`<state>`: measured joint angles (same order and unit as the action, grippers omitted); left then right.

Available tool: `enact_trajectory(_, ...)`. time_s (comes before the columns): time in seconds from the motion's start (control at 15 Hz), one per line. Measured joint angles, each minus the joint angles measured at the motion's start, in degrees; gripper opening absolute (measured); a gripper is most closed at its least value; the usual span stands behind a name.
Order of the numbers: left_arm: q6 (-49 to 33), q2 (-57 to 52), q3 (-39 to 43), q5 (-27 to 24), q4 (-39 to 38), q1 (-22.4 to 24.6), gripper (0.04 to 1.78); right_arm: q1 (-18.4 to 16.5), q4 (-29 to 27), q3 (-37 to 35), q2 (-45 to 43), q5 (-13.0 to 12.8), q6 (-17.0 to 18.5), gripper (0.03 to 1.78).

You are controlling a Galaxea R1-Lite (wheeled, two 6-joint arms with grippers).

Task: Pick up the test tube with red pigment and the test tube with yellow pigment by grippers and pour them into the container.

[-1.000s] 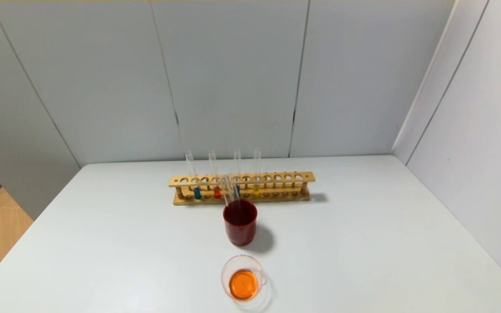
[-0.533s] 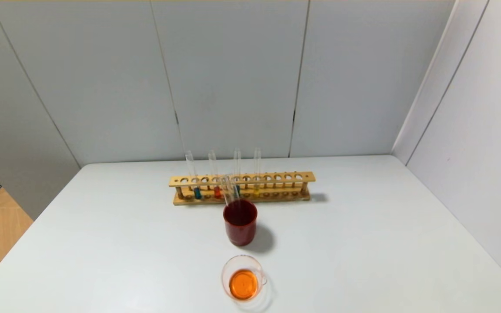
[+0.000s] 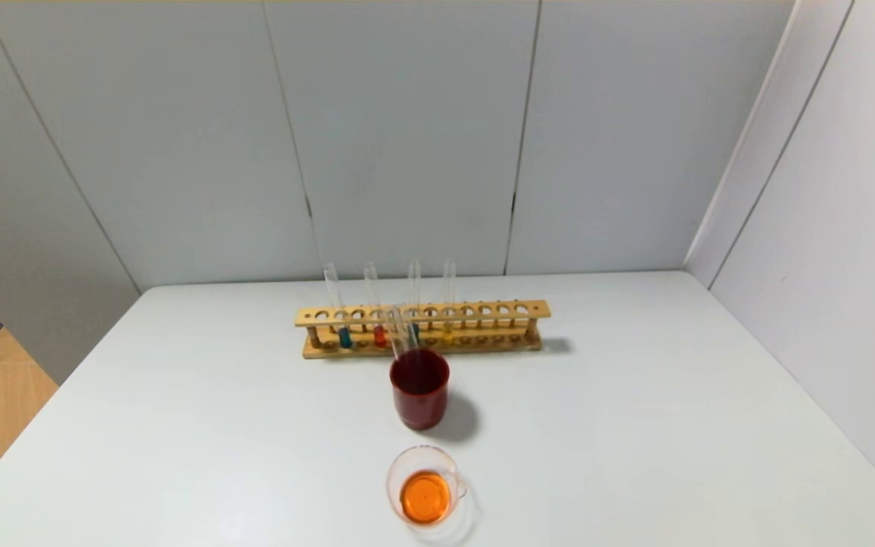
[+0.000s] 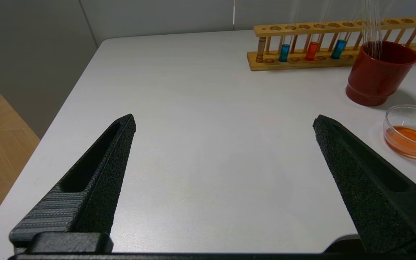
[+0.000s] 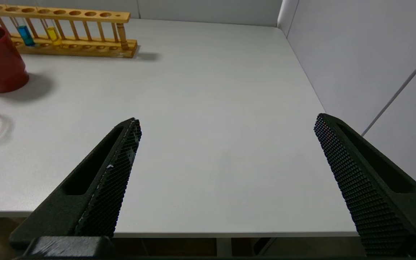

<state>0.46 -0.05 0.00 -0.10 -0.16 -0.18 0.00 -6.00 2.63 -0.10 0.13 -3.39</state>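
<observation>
The test tube with red pigment (image 3: 379, 335) and the test tube with yellow pigment (image 3: 446, 333) stand upright in the wooden rack (image 3: 483, 311) at the back of the table. The red tube also shows in the left wrist view (image 4: 311, 51), the yellow tube in the right wrist view (image 5: 53, 34). The clear glass container (image 3: 424, 494) sits near the front edge and holds orange liquid. My left gripper (image 4: 225, 119) is open and empty over the table's front left. My right gripper (image 5: 228, 119) is open and empty over the front right edge. Neither gripper shows in the head view.
A dark red cup (image 3: 419, 387) stands between the rack and the container, with empty clear tubes (image 3: 399, 328) leaning in it. Two tubes with teal liquid (image 3: 344, 336) also stand in the rack. Walls close off the back and the right side.
</observation>
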Motion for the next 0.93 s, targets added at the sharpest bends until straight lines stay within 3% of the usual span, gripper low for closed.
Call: enact_trajectory(0.93,0.0,0.0,0.0,0.0,0.0,0.0,1.74,0.0,0.4,-0.2,0.0,-0.4,2.4,1.75)
